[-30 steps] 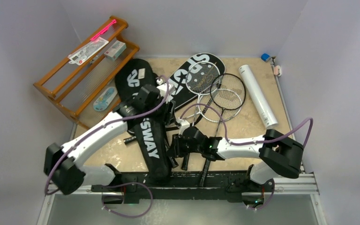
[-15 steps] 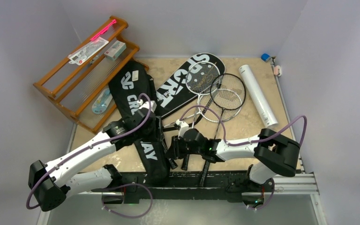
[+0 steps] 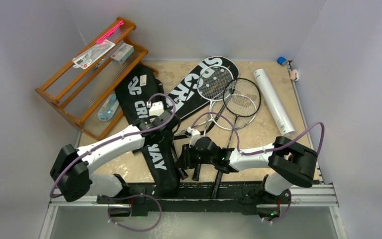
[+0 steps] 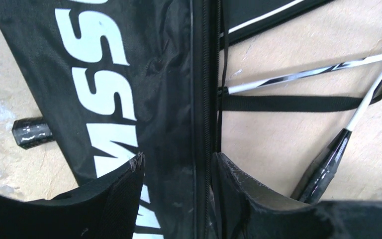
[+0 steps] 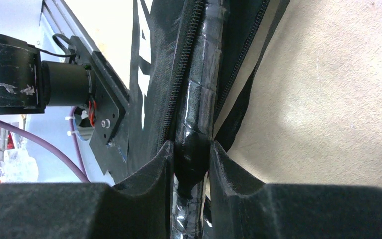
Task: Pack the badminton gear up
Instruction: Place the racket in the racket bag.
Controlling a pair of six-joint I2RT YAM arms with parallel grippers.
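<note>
Showed, from above, the CROSSWAY cover [image 3: 142,89] lying slantwise from just beside the wooden rack [image 3: 59,92] down to the black base rail [image 3: 308,196], with its narrow end between the two arm bases. Found the left gripper [image 3: 164,127] low over that cover's right-hand zip edge. Recorded, in the wrist view [image 4: 176,164], its jaws standing apart, with the zip seam running between the fingers [image 4: 124,194] and no fabric visibly pinched. Found the right gripper [image 5: 189,149] clenched on a black wrapped racket handle [image 5: 201,99] lying in the cover's open zip mouth. Showed the SPORT cover [image 3: 179,97] slanting toward the back wall, its lower edge meeting the CROSSWAY cover. Showed the rackets [image 3: 242,94] overlapping one another just right of it, with their shafts running down toward the right gripper. Recorded the long white tube [image 3: 273,102] along the table's right edge, near the side wall. Showed bare table [image 3: 263,130] between tube, rackets and right arm, and in a broad patch left of the CROSSWAY cover.
</note>
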